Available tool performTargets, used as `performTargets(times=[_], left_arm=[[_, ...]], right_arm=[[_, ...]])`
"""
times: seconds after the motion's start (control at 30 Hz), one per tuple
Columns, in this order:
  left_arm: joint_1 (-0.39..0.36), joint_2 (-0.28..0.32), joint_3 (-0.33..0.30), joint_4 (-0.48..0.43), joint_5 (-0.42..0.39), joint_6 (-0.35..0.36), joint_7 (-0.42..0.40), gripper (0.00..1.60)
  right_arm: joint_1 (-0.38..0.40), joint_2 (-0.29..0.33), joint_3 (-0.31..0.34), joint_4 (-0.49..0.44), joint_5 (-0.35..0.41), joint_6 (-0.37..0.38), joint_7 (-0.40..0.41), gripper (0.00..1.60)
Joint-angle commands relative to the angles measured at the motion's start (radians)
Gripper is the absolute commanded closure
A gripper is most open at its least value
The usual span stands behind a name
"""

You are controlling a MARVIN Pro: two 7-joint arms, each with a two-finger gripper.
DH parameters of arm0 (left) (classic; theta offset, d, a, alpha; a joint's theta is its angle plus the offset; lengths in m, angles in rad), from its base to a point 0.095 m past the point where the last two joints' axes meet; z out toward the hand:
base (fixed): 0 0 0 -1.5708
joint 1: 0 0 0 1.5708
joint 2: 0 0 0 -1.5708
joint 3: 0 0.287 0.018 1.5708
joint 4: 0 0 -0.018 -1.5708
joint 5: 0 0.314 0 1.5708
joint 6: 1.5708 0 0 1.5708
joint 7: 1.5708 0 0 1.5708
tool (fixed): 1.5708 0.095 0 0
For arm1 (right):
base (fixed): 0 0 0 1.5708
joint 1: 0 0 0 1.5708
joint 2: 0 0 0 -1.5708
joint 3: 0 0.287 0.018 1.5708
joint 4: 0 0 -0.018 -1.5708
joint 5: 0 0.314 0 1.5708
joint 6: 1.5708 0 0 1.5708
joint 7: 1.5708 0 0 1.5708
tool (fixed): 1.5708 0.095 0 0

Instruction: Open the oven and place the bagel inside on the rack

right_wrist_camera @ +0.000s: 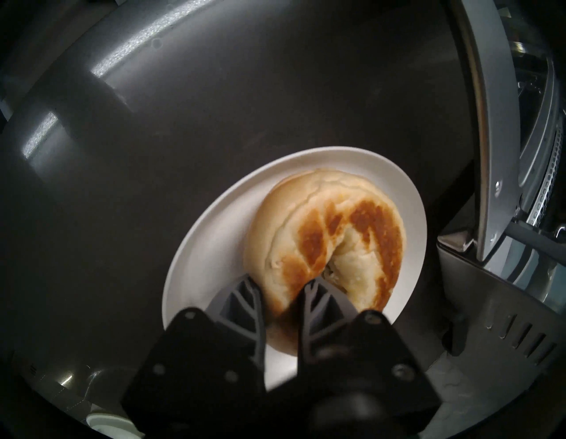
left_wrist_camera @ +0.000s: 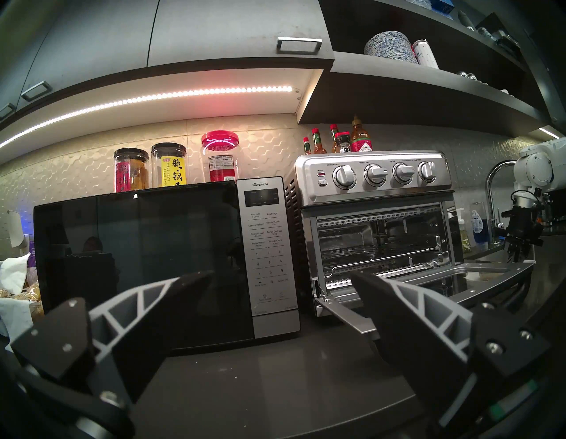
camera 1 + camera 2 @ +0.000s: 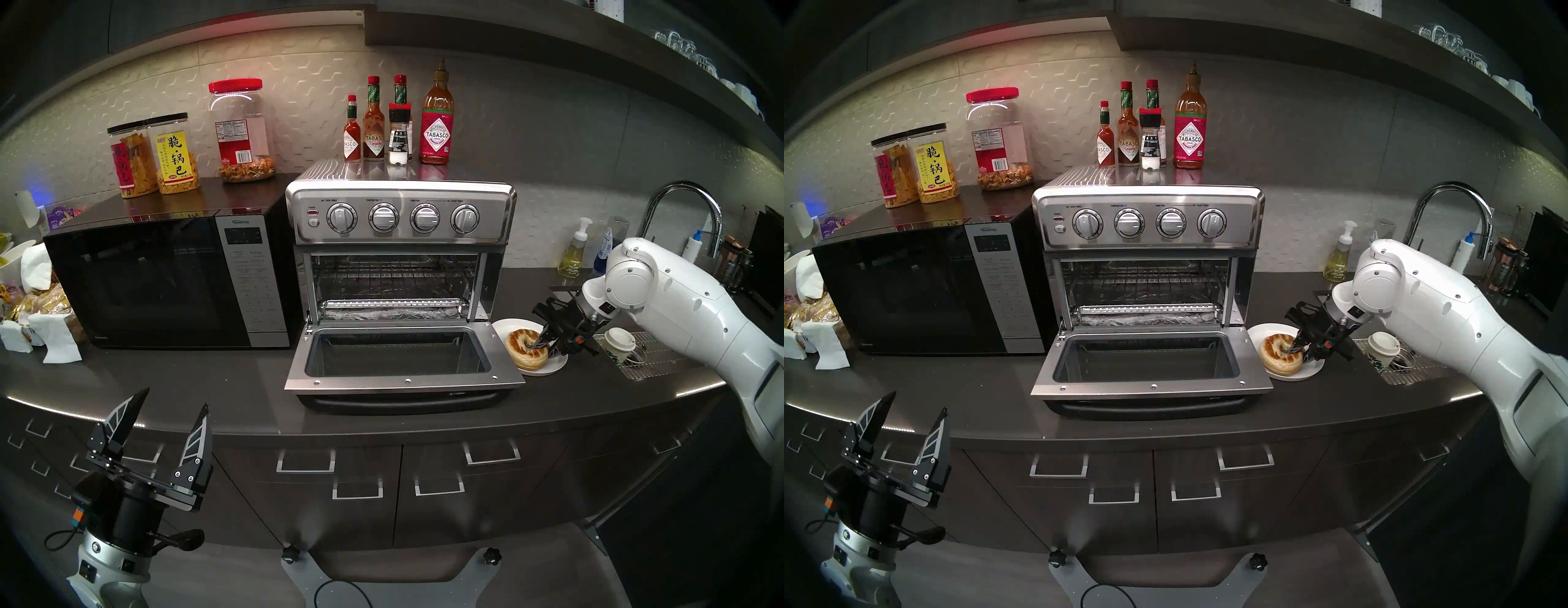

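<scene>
Bagel, round and pale tan, shows golden-brown toasted patches curving around a small centre hole, with a lighter, creased crust along its outer edge. It lies flat on a white plate on the dark desk, just beside the right edge of the oven. The oven's glass door is dropped down level, and the wire rack with its perforated front rail sits inside the cavity with nothing on it.

The right gripper comes down steeply over the right side of the bagel. In the wrist view one finger stands outside the ring, over the plate, and the other reaches in at the centre hole, so a section of the ring lies between the jaws. The jaws are drawn narrow around that section and appear to pinch it; both fingertips look to be against the bread. The bagel rests on the plate, not lifted.

The left gripper hangs in front of the desk's near edge, well apart from the oven, pointing toward the microwave. Its jaws are spread wide and hold nothing.

A paper cup stands right of the plate, behind the right wrist.
</scene>
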Motion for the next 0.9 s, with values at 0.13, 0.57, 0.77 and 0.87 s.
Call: performTargets(times=[0.13,0.57,0.77,0.87], left_arm=[[0.001,0.000,-0.002,-0.020,-0.001,-0.001,0.000,0.00],[0.000,0.000,-0.002,-0.020,-0.001,-0.001,-0.001,0.00],[0.000,0.000,-0.002,-0.020,-0.001,-0.001,-0.001,0.00],[0.000,0.000,-0.002,-0.020,-0.001,-0.001,-0.001,0.00]], right_arm=[[0.033,0.066,0.032,-0.063,0.033,-0.012,0.017,1.44],[0.041,0.161,0.060,-0.163,0.102,-0.024,0.014,1.46],[0.051,0.214,0.073,-0.224,0.142,-0.027,0.019,1.45],[0.057,0.231,0.078,-0.250,0.158,-0.020,0.024,1.44]])
